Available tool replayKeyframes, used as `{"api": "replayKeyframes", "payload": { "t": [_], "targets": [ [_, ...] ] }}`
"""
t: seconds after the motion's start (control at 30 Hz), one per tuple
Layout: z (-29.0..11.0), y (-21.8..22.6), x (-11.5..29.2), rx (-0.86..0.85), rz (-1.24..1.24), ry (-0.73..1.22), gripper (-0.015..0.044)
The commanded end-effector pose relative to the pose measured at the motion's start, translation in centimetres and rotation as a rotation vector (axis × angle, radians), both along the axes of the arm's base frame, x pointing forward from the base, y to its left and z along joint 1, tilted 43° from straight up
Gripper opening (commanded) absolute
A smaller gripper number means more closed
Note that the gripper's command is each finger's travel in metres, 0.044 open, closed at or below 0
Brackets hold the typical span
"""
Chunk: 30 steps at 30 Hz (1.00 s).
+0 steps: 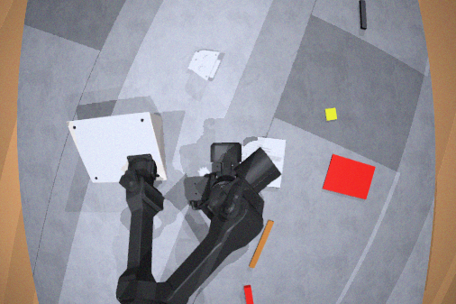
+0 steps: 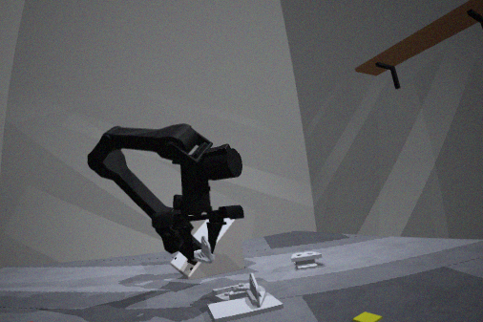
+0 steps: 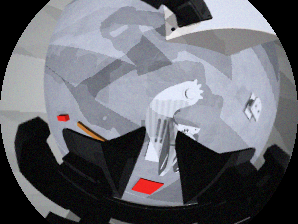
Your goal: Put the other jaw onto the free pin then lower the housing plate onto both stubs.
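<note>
Top view, one black gripper [image 1: 205, 170] [image 2: 202, 251] [image 3: 160, 132] part-open around one white toothed jaw [image 2: 204, 251] [image 3: 172, 100], one white base plate [image 1: 276, 160] [image 2: 245, 307] toward three o'clock, one white housing plate [image 1: 205, 64] [image 2: 306, 259] [image 3: 253, 107] at twelve.

1. A plain gray wall [image 2: 157, 78] fills much of the exterior view, with a darker wall [image 2: 382, 150] to its right.
2. High on the right, a brown shelf board [image 2: 430, 32] rests on black brackets [image 2: 395, 77].
3. The gray floor [image 1: 180, 15] [image 2: 382, 250] [image 3: 120, 85] has lighter and darker patches and thin seams.
4. Orange-brown surfaces [image 1: 442, 119] border it at the top view's sides.
5. Pale slanting bands of light cross the dim walls.
</note>
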<state>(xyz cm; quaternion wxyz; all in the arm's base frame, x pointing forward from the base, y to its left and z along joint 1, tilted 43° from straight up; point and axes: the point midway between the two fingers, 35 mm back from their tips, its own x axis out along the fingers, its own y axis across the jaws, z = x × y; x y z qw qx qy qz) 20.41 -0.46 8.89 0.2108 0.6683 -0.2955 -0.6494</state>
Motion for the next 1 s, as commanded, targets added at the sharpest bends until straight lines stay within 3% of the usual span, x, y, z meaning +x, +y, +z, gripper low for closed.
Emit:
{"api": "replayKeyframes", "payload": {
  "t": [0.0, 0.43, 0.97],
  "targets": [
    [0.0, -0.1, 0.0, -0.004, 0.020, 0.018, 0.0134],
    [0.0, 0.0, 0.2, -0.003, 0.023, 0.020, 0.0134],
    [0.1, 0.2, 5.3, -0.002, 0.023, 0.016, 0.0134]
  ]
}}
